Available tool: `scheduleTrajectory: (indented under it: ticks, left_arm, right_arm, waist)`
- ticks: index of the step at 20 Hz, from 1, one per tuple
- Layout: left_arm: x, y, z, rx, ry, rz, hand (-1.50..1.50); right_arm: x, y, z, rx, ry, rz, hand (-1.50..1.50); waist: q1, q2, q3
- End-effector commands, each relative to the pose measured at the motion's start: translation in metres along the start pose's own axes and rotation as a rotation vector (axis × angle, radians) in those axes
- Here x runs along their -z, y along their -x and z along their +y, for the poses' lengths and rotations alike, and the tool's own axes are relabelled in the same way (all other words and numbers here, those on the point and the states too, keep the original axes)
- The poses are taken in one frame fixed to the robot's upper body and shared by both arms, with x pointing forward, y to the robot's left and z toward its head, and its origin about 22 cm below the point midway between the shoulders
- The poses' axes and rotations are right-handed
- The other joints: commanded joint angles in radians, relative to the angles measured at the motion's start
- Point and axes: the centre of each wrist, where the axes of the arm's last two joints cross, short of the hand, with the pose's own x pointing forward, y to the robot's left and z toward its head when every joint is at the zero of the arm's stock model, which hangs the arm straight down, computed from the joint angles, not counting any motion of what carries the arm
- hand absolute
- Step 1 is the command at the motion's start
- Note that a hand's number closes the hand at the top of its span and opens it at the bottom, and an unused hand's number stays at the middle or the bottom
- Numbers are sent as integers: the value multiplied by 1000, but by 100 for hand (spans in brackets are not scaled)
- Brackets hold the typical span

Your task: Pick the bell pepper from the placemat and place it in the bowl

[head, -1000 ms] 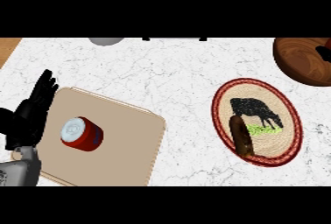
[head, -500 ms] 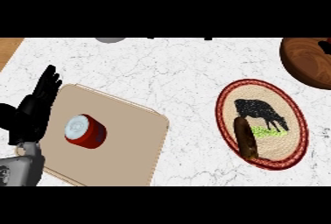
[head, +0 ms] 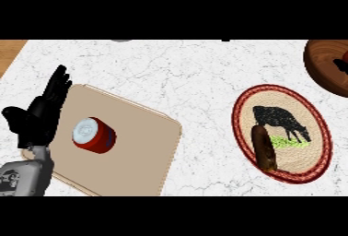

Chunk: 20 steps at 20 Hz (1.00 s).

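Head view, 1 entry. Left hand [head: 37,117]: at view's left edge, just beside board [head: 136,156], fingers straight & up, holding nothing; resting. Board: tan, carries red can [head: 94,135]; neither is a task item. Placemat [head: 307,154]: oval, cow print, right of centre, well apart from board. Pepper: none clearly seen on placemat; only a brown oblong [head: 263,148] by the cow, reaching the mat's lower-left rim, can't tell if obj. or part of print. Bowl [head: 323,69]: brown, top right, cut by view's edge, near placemat but apart. Dark shape [head: 339,67] w/ a reddish bit above it, at bowl's cut edge: poss. right hand w/ pepper, too small to say; its grip can't be told. Est. risks: (a) if pepper is at the bowl, most of bowl lies out of view, so a let-go over the rim, not the middle, could send it onto counter [head: 190,78]; (b) if the oblong is the target, its rounded length may roll off the mat when nudged; (c) left hand sits close to can, so any sweep there could tip it.
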Motion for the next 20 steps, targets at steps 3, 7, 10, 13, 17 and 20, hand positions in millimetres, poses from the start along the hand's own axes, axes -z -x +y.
scheduleTrajectory:
  ticks: [3, 7, 10, 13, 17, 20]
  left_arm:
    - [-1, -1, -2, -27, 28, 3, 0]
    - [-1, 3, -4, 2, 19, -8, 0]
    - [3, -2, -16, -17, -6, -7, 0]
    - [1, -5, 2, -7, -1, -12, 0]
    - [0, 1, 9, -5, -18, 8, 0]
    - [-12, 9, 7, -14, 10, 14, 0]
  right_arm:
    - [-5, 17, -1, 17, -160, 84, -150]
    - [-14, 32, -3, 138, -163, 6, -150]
    - [-12, 32, -8, 387, -101, -53, -150]
    - [-15, 36, -13, 656, 53, -49, -150]
    - [-36, 66, -32, 869, 126, -59, -150]
    - [-53, 85, -44, 898, 113, -9, -150]
  waist:
    - [20, 4, 2]
    - [17, 11, 5]
    - [-9, 4, 5]
    - [1, 0, 8]
    - [-20, 2, 8]
    - [3, 5, 7]
